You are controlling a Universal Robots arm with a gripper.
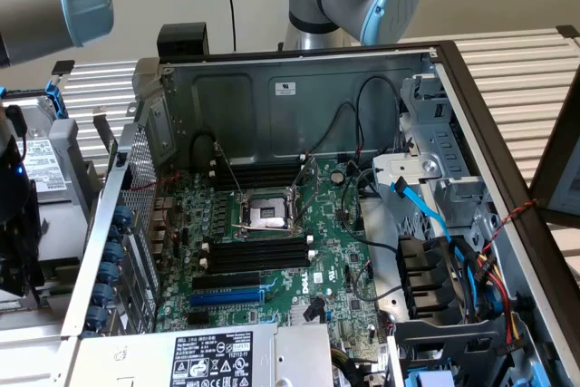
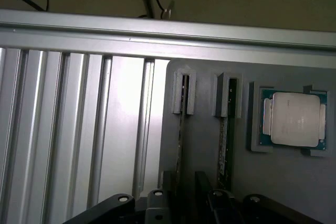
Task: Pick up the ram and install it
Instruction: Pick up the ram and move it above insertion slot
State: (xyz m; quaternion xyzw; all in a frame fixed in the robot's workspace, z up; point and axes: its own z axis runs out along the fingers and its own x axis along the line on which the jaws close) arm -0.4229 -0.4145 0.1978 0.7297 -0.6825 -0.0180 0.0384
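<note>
In the exterior view the black memory slots (image 1: 258, 256) lie empty on the motherboard (image 1: 335, 283) in the open case (image 1: 254, 101). In the wrist view the ram (image 2: 180, 129) stands on edge in a grey holder (image 2: 207, 145) beside a second stick (image 2: 226, 140), its near end between the partly open jaws of the gripper (image 2: 185, 179). It looks light, stiff and fragile: pinch its flat faces, clear of the contacts

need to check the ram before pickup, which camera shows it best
The wrist view: two ram sticks sit edge-on in grey holders beside a loose processor, close to the camera. The exterior view looks into the open computer case at the motherboard's black memory slots instead.
</note>
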